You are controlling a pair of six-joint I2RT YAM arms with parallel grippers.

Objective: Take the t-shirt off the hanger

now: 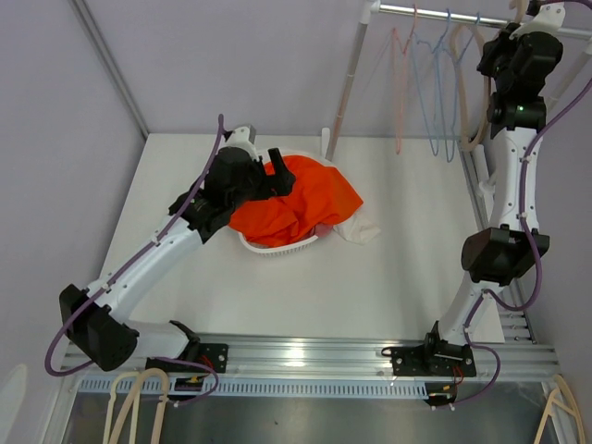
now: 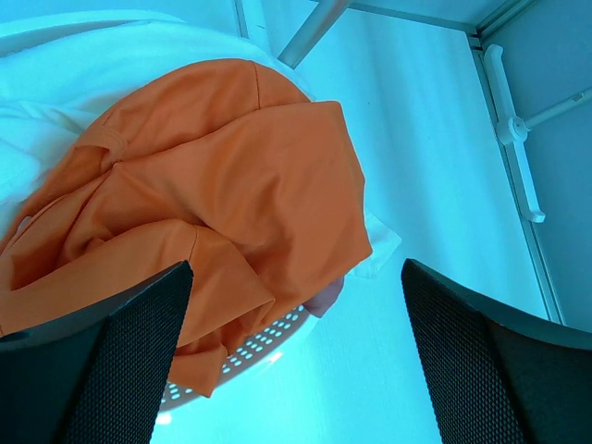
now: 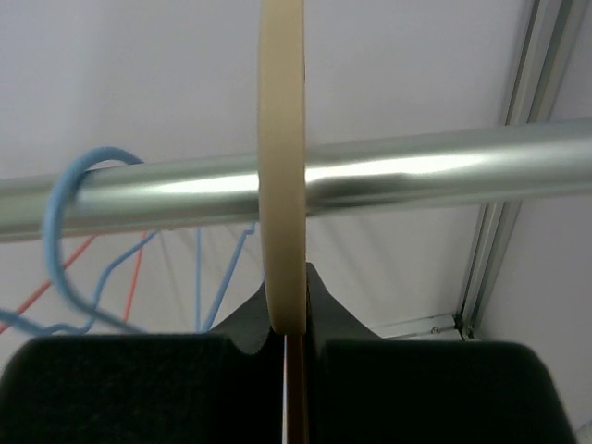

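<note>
White tabletop (image 1: 388, 277) carries a crumpled orange t-shirt (image 1: 296, 199), heaped in a white perforated plastic basket (image 1: 277, 248) left of centre. Over it hovers the left gripper (image 2: 296, 277) (fingers spread wide). At upper right, the right gripper (image 3: 294, 342) pinches a cream hanger (image 3: 282, 139) hooked over a steel rail (image 3: 416, 180).

You had a white basket (image 1: 277, 249) left of the middle of the table (image 1: 398, 277), a white cloth (image 1: 361, 229) spilling over its right side. Above the far right corner, a pink hanger (image 1: 399, 111) and blue hangers (image 1: 450, 139) hung on a steel rail (image 1: 444, 13).
</note>
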